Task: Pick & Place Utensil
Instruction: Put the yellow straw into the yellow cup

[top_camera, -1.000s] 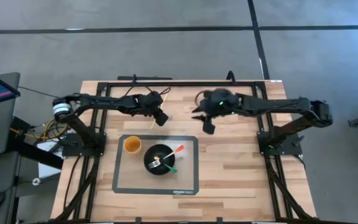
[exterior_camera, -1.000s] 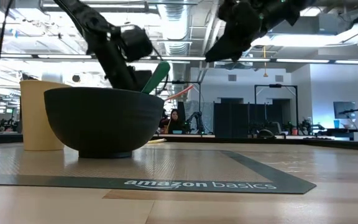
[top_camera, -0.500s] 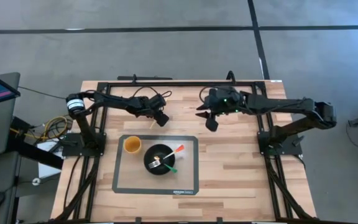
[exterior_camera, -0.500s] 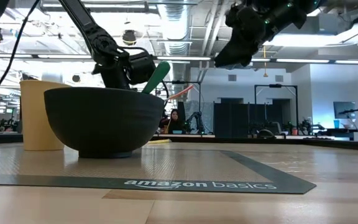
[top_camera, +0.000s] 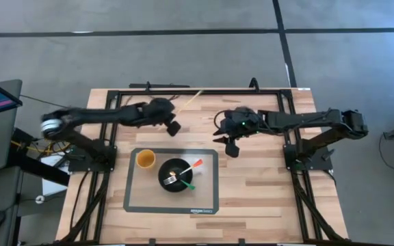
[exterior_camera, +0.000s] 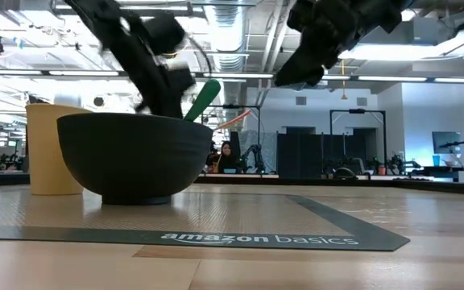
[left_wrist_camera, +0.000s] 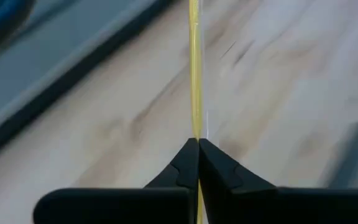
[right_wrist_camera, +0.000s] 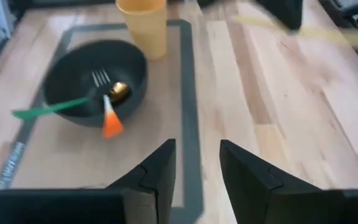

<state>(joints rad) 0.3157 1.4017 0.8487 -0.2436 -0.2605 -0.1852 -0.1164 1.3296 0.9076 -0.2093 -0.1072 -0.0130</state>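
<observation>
A thin yellow stick point(top_camera: 190, 102) slants over the far part of the table, and my left gripper point(top_camera: 173, 128) is shut on its near end. My right gripper point(top_camera: 229, 147) hovers open with nothing between its fingers, just right of the grey mat's point(top_camera: 207, 198) far right corner. On the mat stands a black bowl point(top_camera: 176, 176) with a green-handled spoon point(right_wrist_camera: 48, 109) and an orange-handled fork point(right_wrist_camera: 110, 121) resting inside it. A yellow cup point(top_camera: 145, 159) stands upright left of the bowl. My left gripper pinches the yellow stick near its near end point(left_wrist_camera: 195, 127) between its two fingertips point(left_wrist_camera: 182, 163). The stick runs on ahead of the fingers toward the table's far right. Whether its free end point(top_camera: 201, 91) still touches the table, I cannot tell.
A black frame point(top_camera: 204, 91) runs around the far part of the wooden table point(top_camera: 265, 191), with arm mounts at both sides. Bare wood lies right of the mat. People and equipment show in the room behind in the low view.
My left gripper has shut on the yellow stick and risen a little. The stick has swung, its free end now pointing farther toward the far right over the frame rail. My right gripper has drifted slightly toward the near edge and stays open.
</observation>
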